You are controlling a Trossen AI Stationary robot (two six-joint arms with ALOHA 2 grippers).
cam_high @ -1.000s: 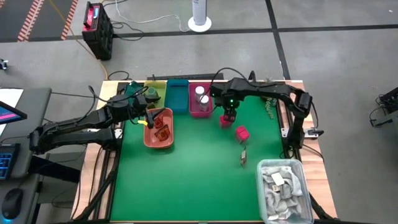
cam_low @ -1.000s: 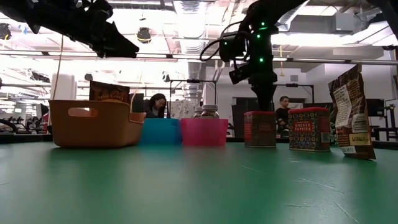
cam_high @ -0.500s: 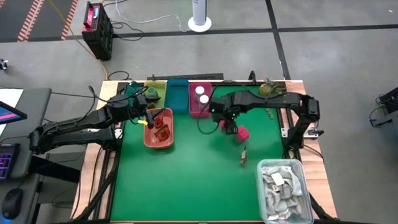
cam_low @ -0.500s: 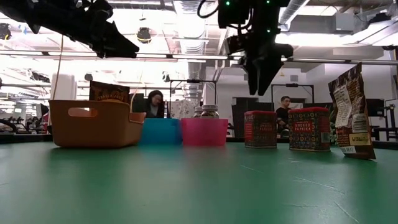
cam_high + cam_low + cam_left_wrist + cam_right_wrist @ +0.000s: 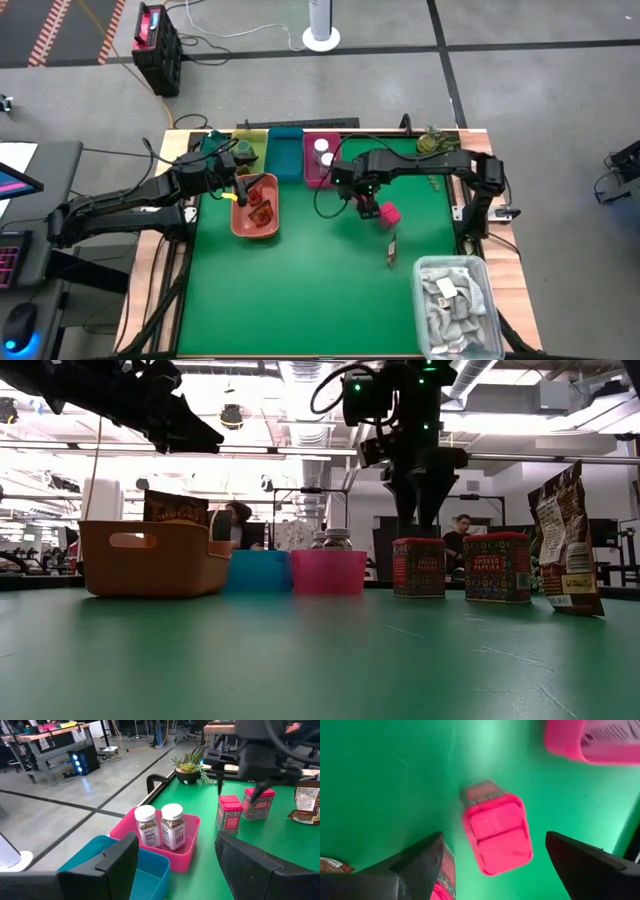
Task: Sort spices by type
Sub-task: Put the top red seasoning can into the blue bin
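While the near pink tin (image 5: 496, 834) stands upright on the green mat just off the pink tray's (image 5: 186, 851) corner, the right gripper (image 5: 366, 196) hangs straight above it with its fingers spread wide and nothing between them. A second pink tin (image 5: 389, 214) sits close at about four o'clock from the first, and a brown sachet (image 5: 391, 250) stands further out toward five. From here the step looks like a straight drop and a squeeze: the fingers should straddle the tin's flat sides evenly, clear of its neighbour, so it isn't tipped. Over at nine o'clock the left gripper (image 5: 238, 187) waits, fingers apart and empty, above the orange basket (image 5: 238, 222) holding sachets (image 5: 259, 206). Two white-capped jars (image 5: 161, 825) already stand in the pink tray.
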